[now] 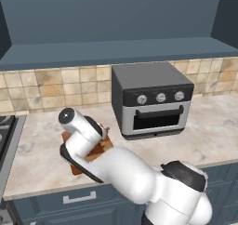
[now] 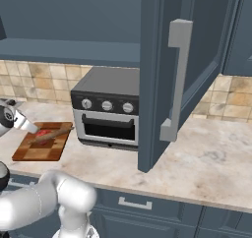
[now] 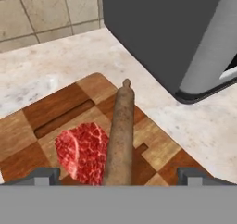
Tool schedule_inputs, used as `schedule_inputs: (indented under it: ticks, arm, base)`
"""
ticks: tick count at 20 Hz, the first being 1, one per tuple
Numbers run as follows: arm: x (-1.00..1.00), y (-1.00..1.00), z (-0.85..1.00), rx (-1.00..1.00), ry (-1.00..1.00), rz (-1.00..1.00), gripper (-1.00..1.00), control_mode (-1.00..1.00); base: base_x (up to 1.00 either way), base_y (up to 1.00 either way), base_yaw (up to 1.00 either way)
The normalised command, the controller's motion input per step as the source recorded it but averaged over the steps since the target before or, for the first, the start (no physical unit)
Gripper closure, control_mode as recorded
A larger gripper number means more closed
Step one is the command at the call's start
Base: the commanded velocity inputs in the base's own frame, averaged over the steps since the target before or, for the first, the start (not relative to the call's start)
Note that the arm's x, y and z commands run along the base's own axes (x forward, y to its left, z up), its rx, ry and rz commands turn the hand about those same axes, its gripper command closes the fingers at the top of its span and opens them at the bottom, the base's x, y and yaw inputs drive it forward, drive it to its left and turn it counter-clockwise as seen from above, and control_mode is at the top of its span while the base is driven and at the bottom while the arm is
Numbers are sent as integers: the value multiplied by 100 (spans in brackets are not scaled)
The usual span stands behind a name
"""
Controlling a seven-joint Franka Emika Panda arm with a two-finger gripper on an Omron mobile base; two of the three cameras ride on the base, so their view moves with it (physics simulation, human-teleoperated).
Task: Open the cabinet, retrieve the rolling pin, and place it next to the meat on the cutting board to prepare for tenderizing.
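The rolling pin (image 3: 121, 130) lies flat on the checkered cutting board (image 3: 60, 107), right alongside the red meat (image 3: 83, 151). My gripper (image 3: 120, 177) hovers just above the pin's near end, open, with one fingertip on each side and nothing gripped. From the right base view, the rolling pin (image 2: 53, 133) rests across the meat (image 2: 43, 133) on the cutting board (image 2: 37, 151), and my gripper (image 2: 28, 125) is at its left edge. My arm covers most of the cutting board (image 1: 108, 143) in the left base view. The cabinet door (image 2: 197, 60) stands swung open.
A grey toaster oven (image 1: 153, 101) stands on the marble counter (image 1: 214, 126) just right of the board. The open cabinet door hangs over the counter (image 2: 216, 158) on the right. A stove edge (image 1: 7, 135) is at far left. Blue drawers (image 2: 147, 207) run below.
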Motion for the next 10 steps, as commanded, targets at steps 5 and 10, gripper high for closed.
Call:
schedule_inputs:
  ticks: [5, 10]
  arm:
    - [-44, -25, 40, 0, -6, 0, -100, -100]
    - [-39, -33, 43, 0, -5, 0, -100, -100]
  base:
    - [0, 0, 0]
    - [0, 0, 0]
